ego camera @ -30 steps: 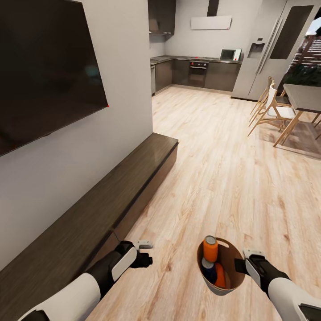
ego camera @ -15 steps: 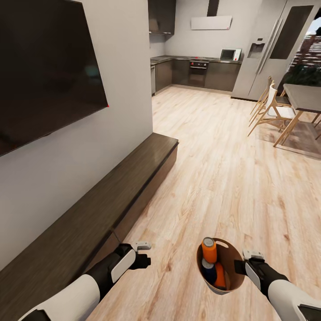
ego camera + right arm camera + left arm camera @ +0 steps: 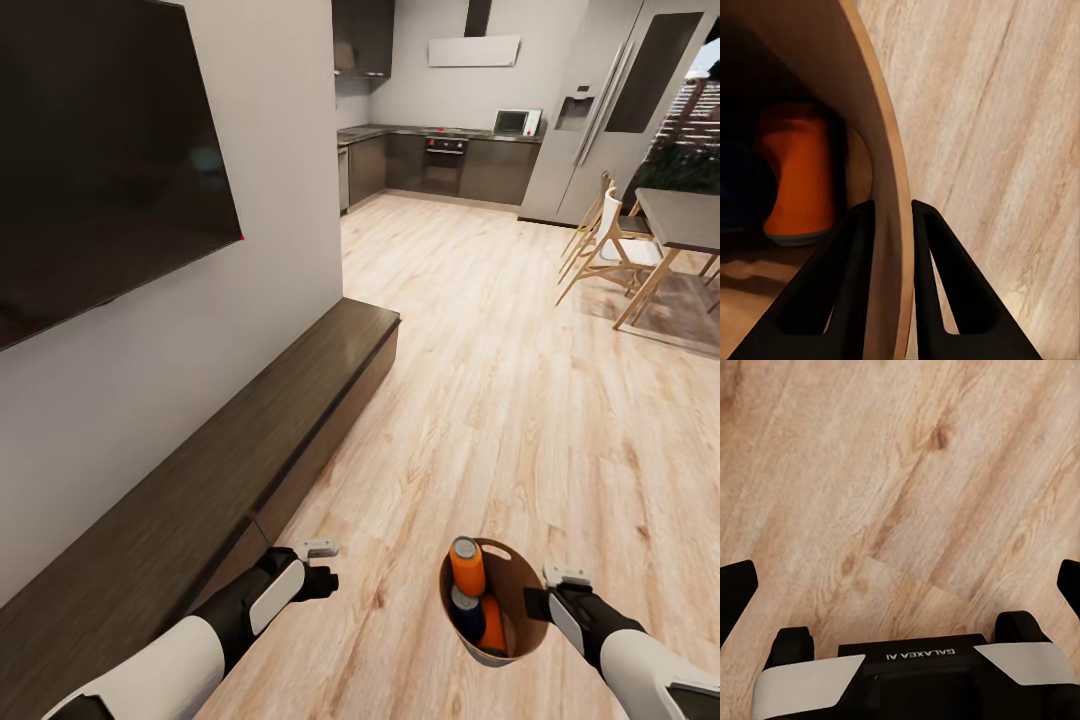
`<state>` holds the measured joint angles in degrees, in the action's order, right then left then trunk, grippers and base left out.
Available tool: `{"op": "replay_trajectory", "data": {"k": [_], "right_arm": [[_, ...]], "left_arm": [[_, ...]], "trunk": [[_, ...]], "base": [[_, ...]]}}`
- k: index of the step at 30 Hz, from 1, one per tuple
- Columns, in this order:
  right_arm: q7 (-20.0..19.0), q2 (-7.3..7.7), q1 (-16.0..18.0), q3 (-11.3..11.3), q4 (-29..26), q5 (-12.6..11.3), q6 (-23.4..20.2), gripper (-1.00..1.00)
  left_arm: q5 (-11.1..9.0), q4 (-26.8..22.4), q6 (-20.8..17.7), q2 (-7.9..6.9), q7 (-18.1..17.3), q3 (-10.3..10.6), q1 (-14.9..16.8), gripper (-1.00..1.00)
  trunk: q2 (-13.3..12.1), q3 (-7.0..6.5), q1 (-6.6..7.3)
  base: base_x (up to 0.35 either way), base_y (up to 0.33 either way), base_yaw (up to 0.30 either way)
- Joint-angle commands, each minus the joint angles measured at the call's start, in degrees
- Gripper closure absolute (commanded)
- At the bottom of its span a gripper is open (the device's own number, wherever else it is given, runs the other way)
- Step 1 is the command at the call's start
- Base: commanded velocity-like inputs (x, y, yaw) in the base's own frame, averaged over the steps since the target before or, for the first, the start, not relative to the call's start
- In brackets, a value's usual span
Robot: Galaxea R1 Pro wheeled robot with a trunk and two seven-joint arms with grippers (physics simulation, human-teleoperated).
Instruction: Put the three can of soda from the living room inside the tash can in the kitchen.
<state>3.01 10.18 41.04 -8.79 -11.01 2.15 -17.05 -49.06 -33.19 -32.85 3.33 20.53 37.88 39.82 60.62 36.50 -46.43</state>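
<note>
The tash can (image 3: 520, 590), brown inside and pale grey outside, hangs low over the wooden floor at the bottom of the head view. My right gripper (image 3: 540, 600) is shut on its rim. In the right wrist view its fingers (image 3: 851, 262) straddle the bin wall (image 3: 881, 150). Three cans of soda are inside: an orange one (image 3: 466, 567) sticking up, a dark blue one (image 3: 465, 610) and another orange one (image 3: 493, 624). An orange can (image 3: 795, 176) also shows past the wall. My left gripper (image 3: 325, 566) is open and holds nothing, with only floor below it (image 3: 901, 577).
A long dark bench (image 3: 250, 450) runs along the wall to my left, under a wall TV (image 3: 100, 170). Far ahead lies the kitchen (image 3: 450, 165) with a steel fridge (image 3: 600, 110). A dining table (image 3: 685, 215) and wooden chairs (image 3: 605, 250) stand at the right. Open floor stretches between.
The trash can and my right gripper have sunk slightly lower and a touch leftward. The room and my left arm look nearly unchanged.
</note>
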Motion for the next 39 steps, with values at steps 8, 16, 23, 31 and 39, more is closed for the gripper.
{"op": "replay_trajectory", "data": {"k": [8, 16, 23, 31, 39], "right_arm": [[-0.3, -0.35, -0.3, -0.1, 0.9, -0.2, 0.1, 1.00], [-0.3, -0.02, -0.7, -0.2, 1.5, -0.2, 0.1, 1.00], [-0.3, -0.06, -0.7, -0.2, 1.5, -0.1, 0.1, 1.00], [-0.4, -0.12, -0.7, -0.1, 1.5, -0.2, 0.1, 1.00], [-3.4, 0.16, -1.0, -0.1, 2.0, -0.2, 3.5, 1.00]], "left_arm": [[0.0, 2.9, 0.5, 0.29, 0.1, 0.0, -0.1, -1.00], [0.2, 4.6, 2.0, 0.83, 0.1, 0.0, -0.1, -1.00], [0.1, 4.8, 2.2, 0.85, -0.1, 0.0, -0.1, -1.00], [0.0, 4.8, 2.3, 0.85, -0.1, 0.0, -0.2, -1.00], [-0.1, 4.8, 2.3, 0.88, -0.1, 0.0, -0.2, -1.00]], "trunk": [[0.0, 0.00, 0.00], [0.0, 0.00, 0.00], [0.0, 0.00, 0.00], [0.0, 0.00, 0.00], [0.0, 0.00, 0.00]], "base": [[0.000, 0.000, 0.000], [0.000, 0.000, 0.000], [0.000, 0.000, 0.000], [0.000, 0.000, 0.000], [0.000, 0.000, 0.000]]}}
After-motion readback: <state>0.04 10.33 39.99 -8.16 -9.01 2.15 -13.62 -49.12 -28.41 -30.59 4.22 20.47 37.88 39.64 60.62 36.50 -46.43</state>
